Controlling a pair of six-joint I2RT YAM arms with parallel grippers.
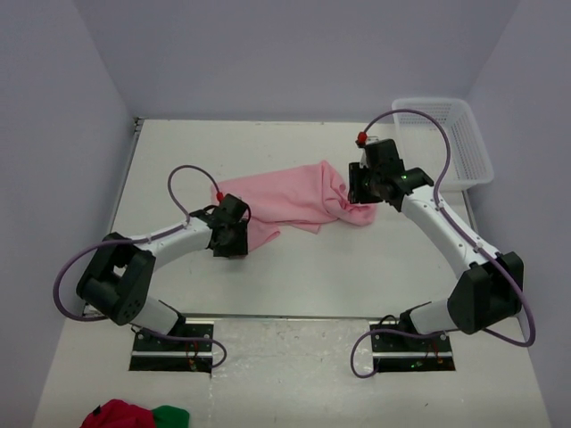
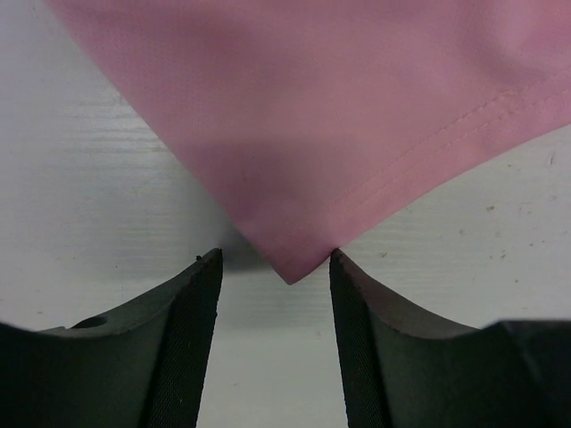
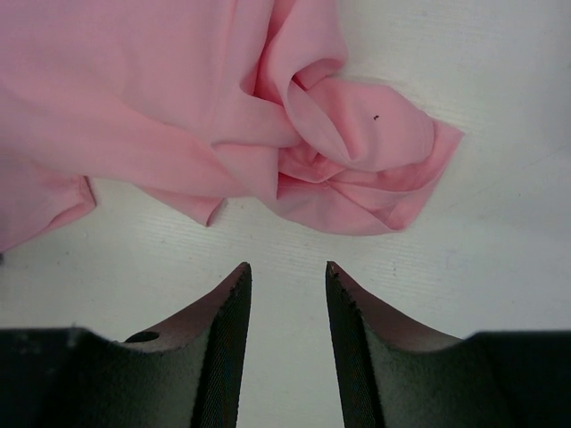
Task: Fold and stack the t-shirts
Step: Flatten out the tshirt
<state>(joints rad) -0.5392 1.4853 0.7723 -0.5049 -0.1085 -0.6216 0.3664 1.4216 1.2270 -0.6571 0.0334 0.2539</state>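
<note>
Newbie: so where's the plain light pink soft cotton t-shirt [image 1: 285, 201] sitting?

Regular: middle of the flat white table [image 1: 312, 276], partly spread out, right end all bunched up. Down at its near-left corner the left gripper [image 2: 275, 259] has its black fingers apart, hem tip poking between them, not pinched. And the right gripper [image 3: 287, 267] is spread too, nothing in it, just beside that bunched end.
</note>
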